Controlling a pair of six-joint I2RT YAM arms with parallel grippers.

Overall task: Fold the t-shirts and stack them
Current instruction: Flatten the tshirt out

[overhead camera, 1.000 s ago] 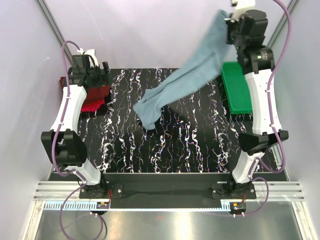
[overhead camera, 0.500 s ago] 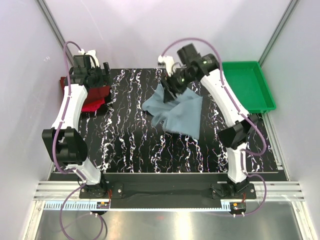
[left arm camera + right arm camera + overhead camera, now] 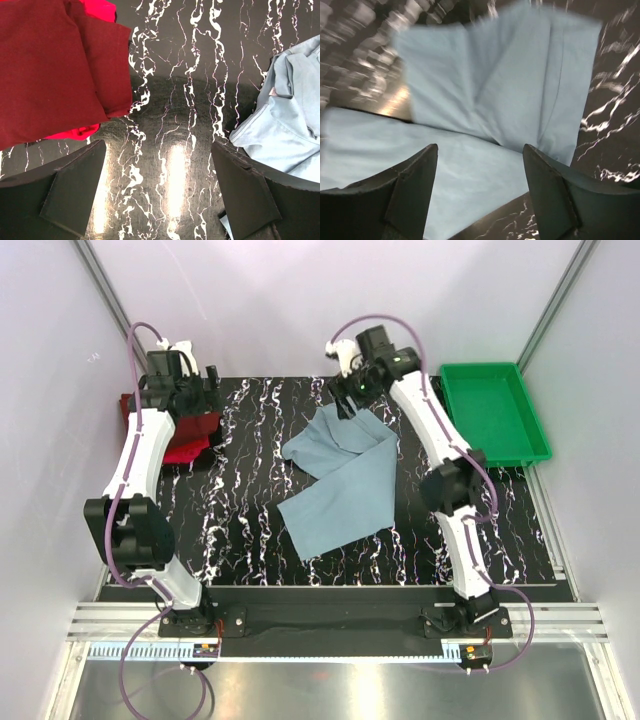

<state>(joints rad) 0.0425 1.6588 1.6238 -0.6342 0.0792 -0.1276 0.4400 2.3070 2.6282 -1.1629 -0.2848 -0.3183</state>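
The grey-blue t-shirt (image 3: 340, 480) lies loosely folded over itself in the middle of the black marbled table (image 3: 240, 530). My right gripper (image 3: 349, 400) hovers over its far edge, open. In the right wrist view the grey-blue t-shirt (image 3: 495, 90) lies below the right gripper (image 3: 480, 165), with nothing between the fingers. A folded maroon t-shirt (image 3: 50, 65) rests on a bright red t-shirt (image 3: 70, 134) at the far left. The left gripper (image 3: 160, 185) is open above bare table beside them; from the top the left gripper (image 3: 203, 392) is over this pile (image 3: 190, 440).
A green plastic tray (image 3: 495, 410) stands at the back right, beside the table's right edge. White walls and metal frame posts close in the back and sides. The shirt's near left corner (image 3: 295, 525) reaches toward the table's front half.
The right arm swung down from high at the back right with the grey-blue t-shirt, opened and let it go. The shirt now lies spread on the table. The left arm stayed still.
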